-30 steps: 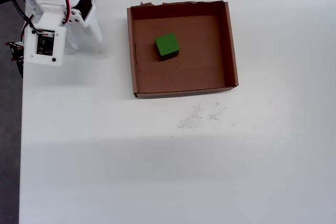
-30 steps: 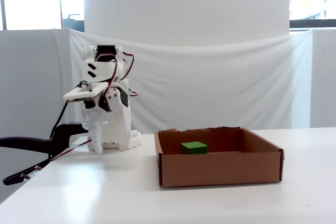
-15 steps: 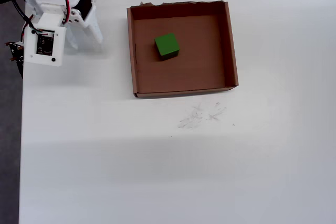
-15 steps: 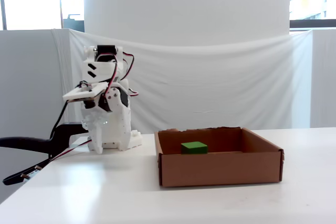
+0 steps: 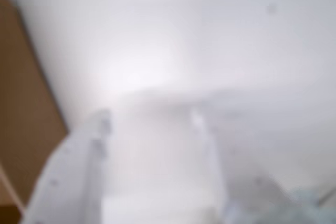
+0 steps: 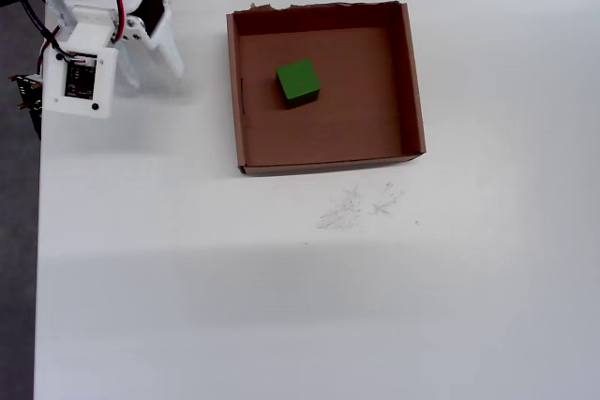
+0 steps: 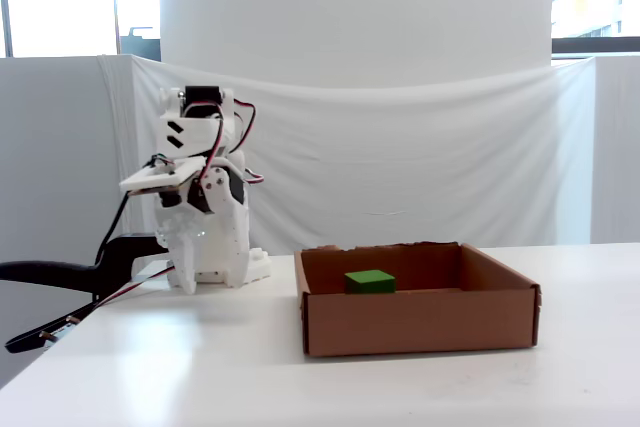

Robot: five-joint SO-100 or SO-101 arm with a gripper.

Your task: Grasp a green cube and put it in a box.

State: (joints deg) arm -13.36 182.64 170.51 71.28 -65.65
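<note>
Cardboard box (image 6: pixel 412 81) holds green cube (image 6: pixel 298 82); tool (image 6: pixel 169 53) apart.

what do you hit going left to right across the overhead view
robot arm at the table's left edge → claw → left wall of the box → green cube inside it → right wall of the box, with faint scribble marks on the table just below the box

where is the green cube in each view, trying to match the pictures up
Wrist view: not in it; only the blurred pincer, white table and a brown strip at the left edge show.
Overhead view: the green cube lies inside the box, up and left of its middle.
Fixed view: the cube sits on the box floor, left of centre, behind the front wall.
Shared landmark: the box, clear in the overhead and fixed views.
</note>
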